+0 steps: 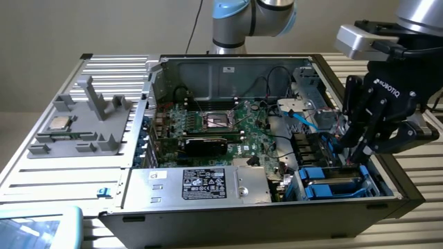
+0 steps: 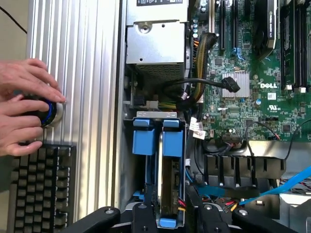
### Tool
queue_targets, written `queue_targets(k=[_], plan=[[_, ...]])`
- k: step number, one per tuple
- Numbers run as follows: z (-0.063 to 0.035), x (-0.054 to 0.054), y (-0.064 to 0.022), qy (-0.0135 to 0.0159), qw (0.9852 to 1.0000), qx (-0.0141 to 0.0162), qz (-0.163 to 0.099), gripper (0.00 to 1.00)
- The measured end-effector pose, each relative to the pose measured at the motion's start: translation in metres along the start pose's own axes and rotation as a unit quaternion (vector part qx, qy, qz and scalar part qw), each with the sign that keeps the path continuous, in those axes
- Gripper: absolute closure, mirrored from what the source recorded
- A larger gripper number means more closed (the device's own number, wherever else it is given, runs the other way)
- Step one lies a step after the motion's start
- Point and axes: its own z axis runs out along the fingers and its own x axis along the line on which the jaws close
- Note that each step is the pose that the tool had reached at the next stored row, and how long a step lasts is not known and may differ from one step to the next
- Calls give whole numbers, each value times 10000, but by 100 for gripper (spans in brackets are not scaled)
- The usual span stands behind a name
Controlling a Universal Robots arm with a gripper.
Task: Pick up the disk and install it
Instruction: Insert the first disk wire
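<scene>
disk (image 2: 171, 160) in bay, cables (image 2: 199, 85) beside

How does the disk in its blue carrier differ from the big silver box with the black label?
The disk sits in a bright blue frame in the drive bay under the gripper; the silver box is bare metal, larger, with a black label, at the case's front. Both lie inside the case.
</scene>
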Motion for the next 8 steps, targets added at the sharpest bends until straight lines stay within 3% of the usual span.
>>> queue_targets(k=[2,5,8], plan=[[-67,-12,4,42,10000,0,3,63],[-127,-63,9,130,9999,0,8,63],[-157,-120,20,243,9997,1,16,63]])
